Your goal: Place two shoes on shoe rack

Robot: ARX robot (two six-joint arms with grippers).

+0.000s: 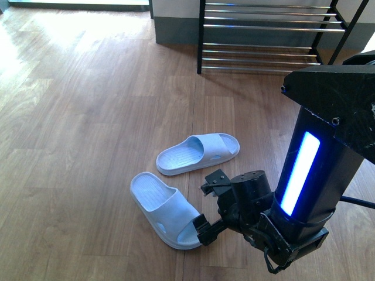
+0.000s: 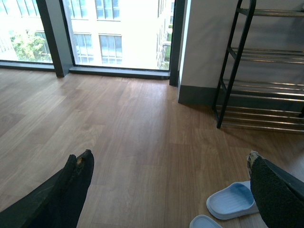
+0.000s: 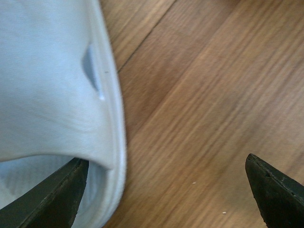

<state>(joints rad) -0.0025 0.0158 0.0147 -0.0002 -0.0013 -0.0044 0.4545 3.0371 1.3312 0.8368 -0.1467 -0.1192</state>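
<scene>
We judge the first pickup in hand: our right end effector (image 1: 208, 205), jaws apart, straddles the strap (image 1: 177, 212) of the nearer pale blue rubber slide sandal (image 1: 153, 196) on the wooden floor (image 1: 88, 117), so next it must close and carry it to the chrome-barred black shoe rack (image 1: 263, 27).

No readable writing in any view.

The pale blue rubber slide sandals (image 1: 198, 153), the black-framed shoe rack with shiny chrome bars (image 1: 269, 27) and the black robot arm housing with a glowing blue-white strip (image 1: 328, 117) carry no letters, numbers, brand marks or signs that can be made out. In the right wrist view, a small dark moulded mark (image 3: 92, 71) on the sandal's strap is blurred and reads as no character.
</scene>
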